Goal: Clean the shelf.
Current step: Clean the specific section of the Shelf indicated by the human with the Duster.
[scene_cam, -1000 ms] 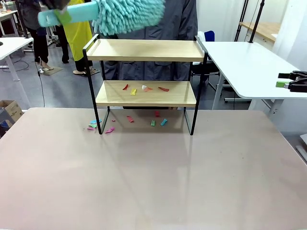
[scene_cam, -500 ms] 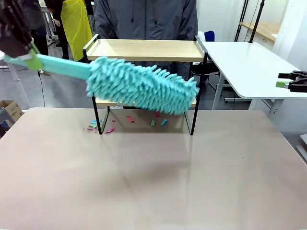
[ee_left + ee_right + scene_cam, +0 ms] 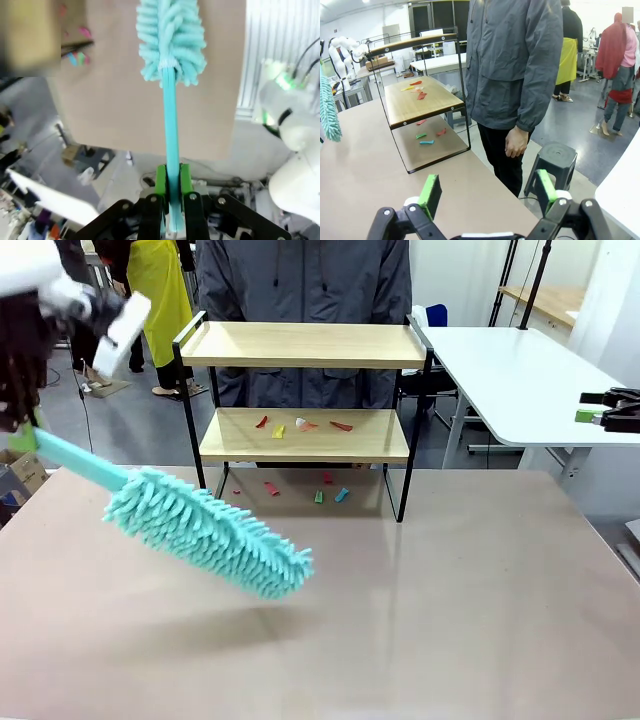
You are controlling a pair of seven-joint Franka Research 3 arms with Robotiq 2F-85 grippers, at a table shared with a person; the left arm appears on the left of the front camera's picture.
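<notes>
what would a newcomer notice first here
The fluffy turquoise duster stands out first, tilted over the table in front of the shelf and toward the left, its handle clamped in the left gripper. Next come the coloured paper scraps on the shelf's lower board, with more on the table beneath it. A person in a grey jacket stands right behind.

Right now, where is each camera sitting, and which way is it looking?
Front view: between the arms, facing across the table at the shelf and person; the left arm shows at left.
Left wrist view: on the left wrist, facing along the left fingers, shut on the duster, toward the table.
Right wrist view: on the right wrist, facing past open right fingers toward shelf and person.
Front and right wrist views share the shelf.
</notes>
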